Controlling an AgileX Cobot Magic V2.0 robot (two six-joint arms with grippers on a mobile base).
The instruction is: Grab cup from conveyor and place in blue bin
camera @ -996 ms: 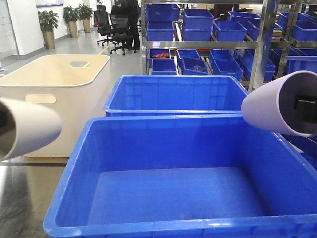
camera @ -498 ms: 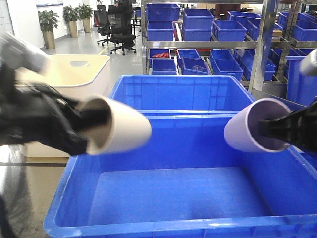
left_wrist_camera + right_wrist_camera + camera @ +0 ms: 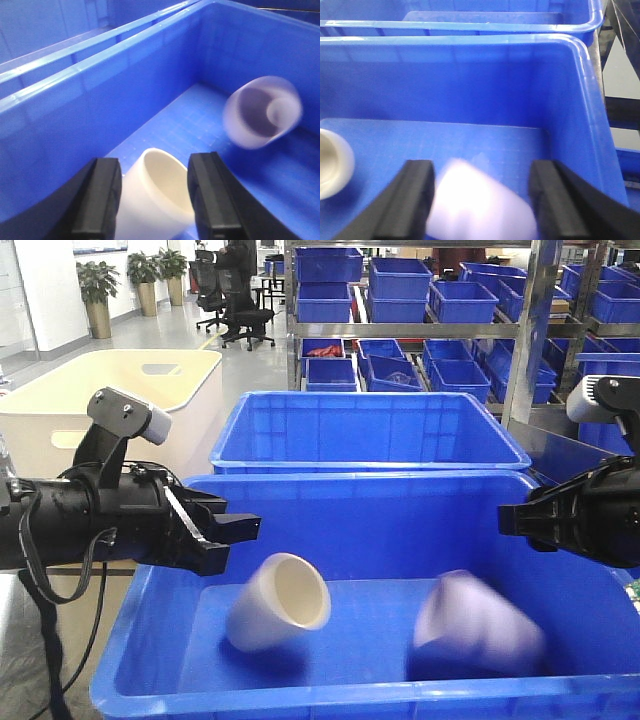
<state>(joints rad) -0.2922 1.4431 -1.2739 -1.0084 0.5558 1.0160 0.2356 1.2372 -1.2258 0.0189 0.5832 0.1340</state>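
Note:
The blue bin (image 3: 330, 485) fills the foreground. A cream cup (image 3: 277, 616) lies tilted on its floor at the left; it also shows below the left jaws (image 3: 160, 195). A lilac cup (image 3: 475, 625), blurred by motion, is at the bin's floor on the right, also seen in the left wrist view (image 3: 262, 119) and the right wrist view (image 3: 482, 205). My left gripper (image 3: 240, 530) is open above the bin's left side. My right gripper (image 3: 510, 520) is open above the right side. The conveyor is out of view.
A second blue tub (image 3: 365, 430) stands behind the bin. A cream-white tub with handle slots (image 3: 110, 400) stands at the left. Metal shelves with small blue bins (image 3: 430, 300) fill the back. Office chairs (image 3: 235, 290) and potted plants (image 3: 97, 285) stand far left.
Both grippers moved in over the bin, opened and let go of their cups. The cream cup and the lilac cup dropped to the bin's floor.

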